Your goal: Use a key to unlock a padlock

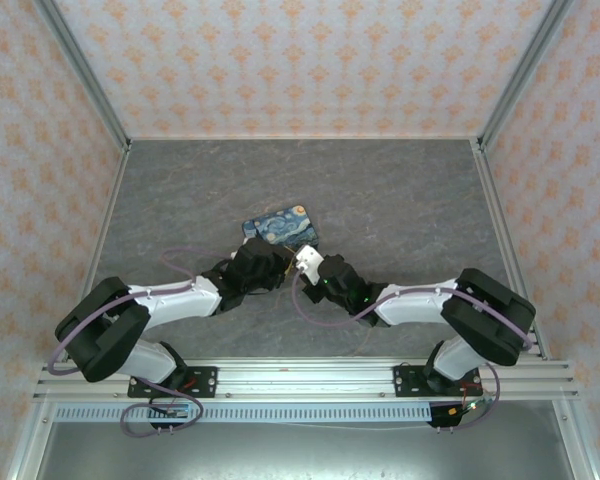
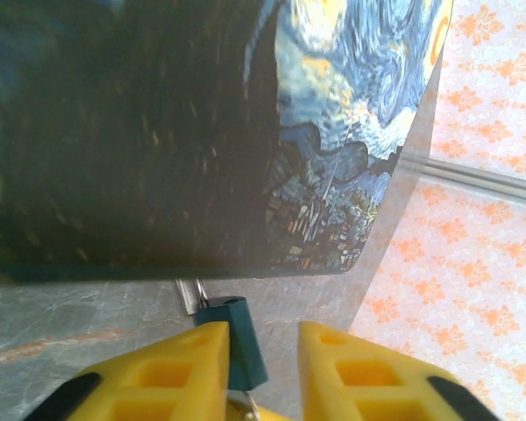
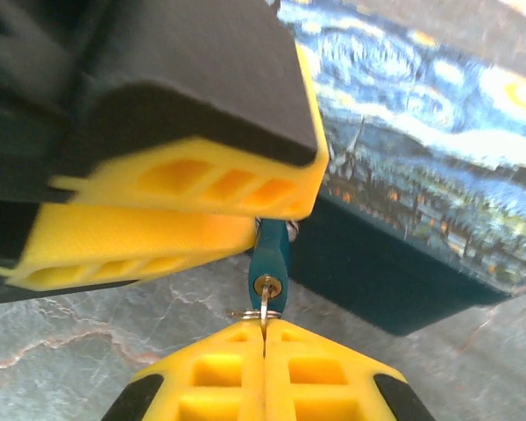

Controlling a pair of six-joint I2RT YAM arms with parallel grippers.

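The small teal padlock [image 2: 237,338] hangs by its silver shackle [image 2: 195,294] from the front of the swirl-painted tin [image 2: 333,114]. My left gripper [image 2: 263,335] is open around it: the padlock rests against the left finger [image 2: 171,368], with a gap to the right finger [image 2: 359,373]. In the right wrist view the padlock [image 3: 270,256] faces me with the key [image 3: 264,303] in its brass keyhole. My right gripper [image 3: 264,333] is shut on the key's head, where a thin key ring shows. The left gripper's yellow fingers [image 3: 184,189] reach in from the upper left.
In the top view the painted tin [image 1: 280,227] lies mid-table on the grey marbled surface [image 1: 400,200], with both arms meeting just in front of it. Patterned walls with metal frame rails [image 1: 505,240] enclose the table.
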